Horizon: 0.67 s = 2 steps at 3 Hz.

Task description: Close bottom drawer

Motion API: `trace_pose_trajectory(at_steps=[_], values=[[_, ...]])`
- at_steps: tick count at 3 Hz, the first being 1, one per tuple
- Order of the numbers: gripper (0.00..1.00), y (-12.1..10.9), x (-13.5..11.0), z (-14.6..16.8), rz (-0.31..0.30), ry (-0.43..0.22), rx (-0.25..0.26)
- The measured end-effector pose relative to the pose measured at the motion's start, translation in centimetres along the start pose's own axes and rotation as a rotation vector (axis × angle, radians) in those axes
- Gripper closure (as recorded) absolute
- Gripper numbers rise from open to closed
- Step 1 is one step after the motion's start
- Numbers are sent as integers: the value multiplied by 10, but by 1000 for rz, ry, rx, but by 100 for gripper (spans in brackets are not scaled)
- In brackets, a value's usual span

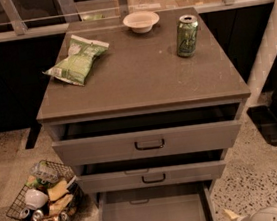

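Camera view: bottom drawer pulled out below middle drawer, front out of frame. End effector low right, beside it, apart; spread or pressed together, cannot tell. Approach step; next, reach front, push inward.

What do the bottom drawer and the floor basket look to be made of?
Bottom drawer: likely painted sheet metal, matte grey; thin flat walls, even colour. Basket: dark metal wire, open mesh showing. The pincer, low at the view's right edge beside that drawer, has a smooth white shell, probably plastic.
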State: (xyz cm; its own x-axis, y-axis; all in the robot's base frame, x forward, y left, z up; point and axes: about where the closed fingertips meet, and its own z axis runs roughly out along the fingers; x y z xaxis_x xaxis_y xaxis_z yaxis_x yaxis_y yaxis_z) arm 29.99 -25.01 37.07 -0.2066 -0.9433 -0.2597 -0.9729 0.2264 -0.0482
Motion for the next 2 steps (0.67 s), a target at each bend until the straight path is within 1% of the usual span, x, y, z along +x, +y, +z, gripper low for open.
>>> trace_pose_trajectory(at_steps=[1,2], values=[[0,14,-2,30,-63,29,-70],[16,19,-2,47,-104,61,-117]])
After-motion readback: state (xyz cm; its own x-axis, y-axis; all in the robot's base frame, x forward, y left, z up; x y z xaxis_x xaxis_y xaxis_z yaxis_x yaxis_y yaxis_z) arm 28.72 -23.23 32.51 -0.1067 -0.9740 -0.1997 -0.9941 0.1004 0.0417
